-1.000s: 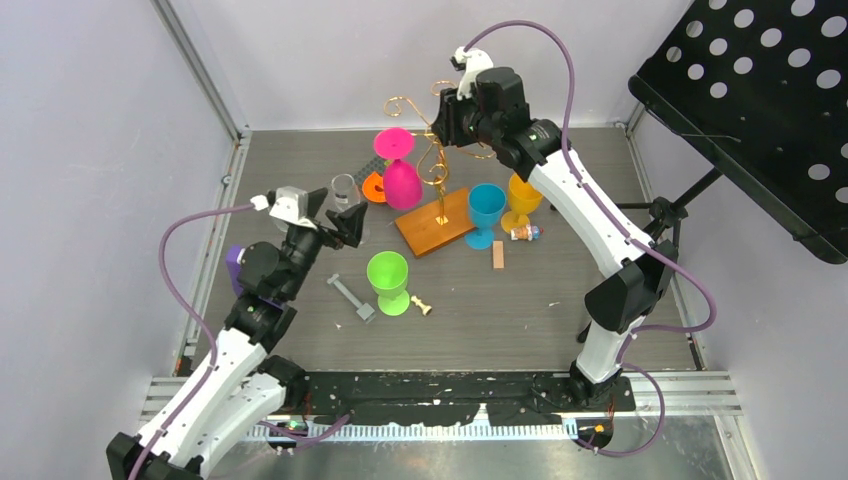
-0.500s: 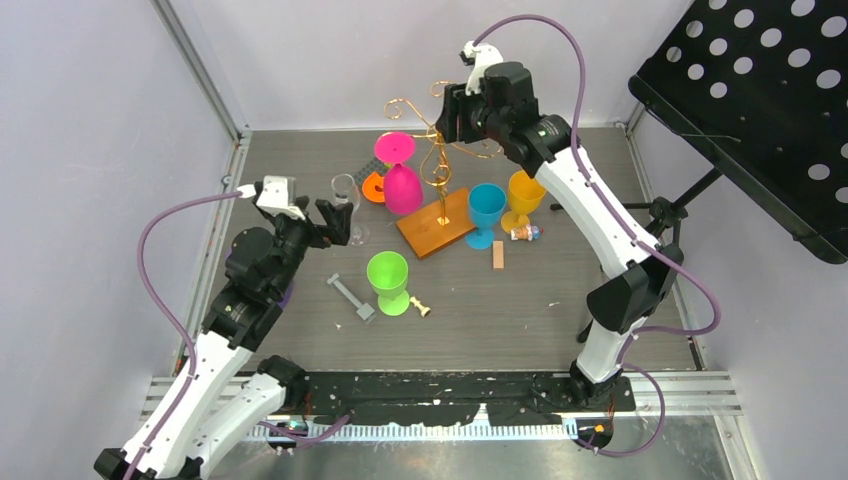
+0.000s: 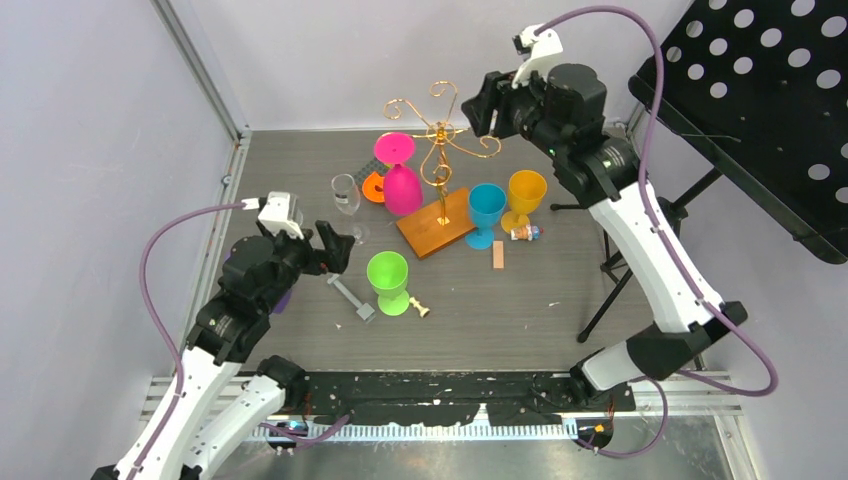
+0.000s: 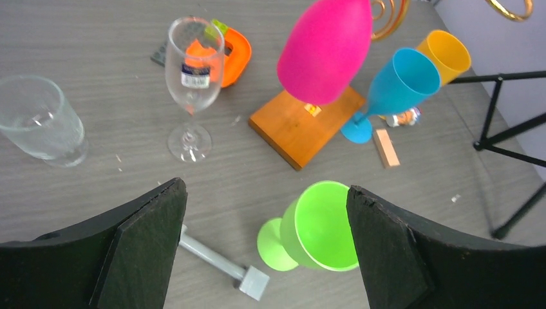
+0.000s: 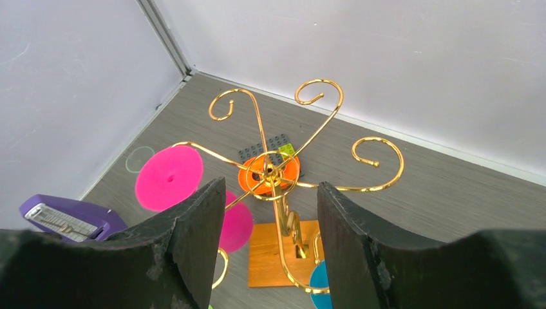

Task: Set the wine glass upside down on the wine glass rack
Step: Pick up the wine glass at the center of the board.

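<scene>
Finds pink wine glass (image 3: pixel 402 188) hung inverted on wine glass rack (image 3: pixel 428 232), seven o'clock of spread, empty right gripper (image 3: pixel 483 103); with left gripper (image 3: pixel 336 248) spread too.

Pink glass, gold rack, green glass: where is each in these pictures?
Pink glass (image 3: pixel 402 188): top view, on its upturned bowl.
Gold rack (image 3: pixel 428 236): top view, on its wooden base.
Green glass (image 4: pixel 320 226): left wrist view, on its bowl.
</scene>
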Controlling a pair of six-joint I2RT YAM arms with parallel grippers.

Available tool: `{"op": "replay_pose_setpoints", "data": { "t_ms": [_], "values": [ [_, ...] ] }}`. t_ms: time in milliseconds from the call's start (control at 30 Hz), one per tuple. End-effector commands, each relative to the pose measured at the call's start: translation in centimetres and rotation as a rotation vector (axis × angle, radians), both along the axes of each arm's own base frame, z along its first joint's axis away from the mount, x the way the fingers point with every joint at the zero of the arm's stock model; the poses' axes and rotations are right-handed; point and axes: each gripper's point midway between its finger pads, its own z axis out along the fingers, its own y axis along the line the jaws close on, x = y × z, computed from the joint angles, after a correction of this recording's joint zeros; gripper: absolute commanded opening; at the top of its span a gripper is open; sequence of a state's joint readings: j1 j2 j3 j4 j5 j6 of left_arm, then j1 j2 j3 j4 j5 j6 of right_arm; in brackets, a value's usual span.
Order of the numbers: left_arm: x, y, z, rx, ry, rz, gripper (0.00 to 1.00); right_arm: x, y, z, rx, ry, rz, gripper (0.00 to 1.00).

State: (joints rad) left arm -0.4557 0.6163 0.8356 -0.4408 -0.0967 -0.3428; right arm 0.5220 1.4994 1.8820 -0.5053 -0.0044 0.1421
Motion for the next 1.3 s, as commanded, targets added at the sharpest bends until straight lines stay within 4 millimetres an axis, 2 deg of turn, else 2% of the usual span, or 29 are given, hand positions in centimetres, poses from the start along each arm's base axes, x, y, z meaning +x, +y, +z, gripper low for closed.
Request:
{"op": "replay_pose_setpoints", "data": {
  "t_ms": [0, 33, 67, 100, 133, 167, 300, 433, 700, 867, 1033, 1267],
  "values": [
    [-2.8, -1.3, -1.0, -0.102, 0.124, -0.074, 0.92, -1.9, -0.7, 1.5, 0.036, -0.065, 0.023, 0.61],
    [-3.4, -1.9, -1.6, -0.125, 0.159, -0.109, 0.91, -2.7, -1.1, 2.0, 0.046, -0.08, 0.022, 0.61],
    [-4.0, -2.4, -2.2, -0.145, 0.192, -0.133, 0.9, -2.8, -1.2, 1.0, 0.041, -0.068, 0.021, 0.61],
    [-4.5, -2.7, -3.1, -0.16, 0.229, -0.145, 0.89, -3.5, -1.8, 1.4, 0.049, -0.083, 0.013, 0.61],
    [-5.0, -2.9, -3.7, -0.174, 0.261, -0.156, 0.89, -3.5, -1.9, 0.4, 0.043, -0.069, 0.008, 0.61],
    [-5.5, -3.0, -4.5, -0.181, 0.29, -0.16, 0.88, -4.1, -2.4, 0.8, 0.049, -0.083, 0.001, 0.61],
    [-6.1, -2.3, -6.3, -0.16, 0.337, -0.132, 0.88, -5.1, -3.0, -0.9, 0.038, -0.058, -0.002, 0.61],
    [-5.9, -2.4, -6.7, -0.138, 0.364, -0.128, 0.88, -6.0, -3.5, -1.9, 0.041, -0.038, -0.003, 0.61],
    [-4.6, -4.0, -6.3, -0.113, 0.405, -0.149, 0.86, -7.2, -5.1, -3.2, 0.022, -0.022, -0.048, 0.61],
    [-4.1, -4.7, -6.8, -0.051, 0.436, -0.13, 0.85, -7.7, -5.9, -4.1, 0.008, -0.016, -0.07, 0.6],
    [-3.0, -3.3, -7.2, 0.024, 0.456, -0.017, 0.84, -8.0, -6.2, -4.7, 0.001, -0.01, -0.078, 0.6],
    [-2.5, -3.2, -7.8, 0.084, 0.518, 0.014, 0.84, -8.1, -6.3, -5.4, -0.005, 0.0, -0.08, 0.59]
  ]
}}
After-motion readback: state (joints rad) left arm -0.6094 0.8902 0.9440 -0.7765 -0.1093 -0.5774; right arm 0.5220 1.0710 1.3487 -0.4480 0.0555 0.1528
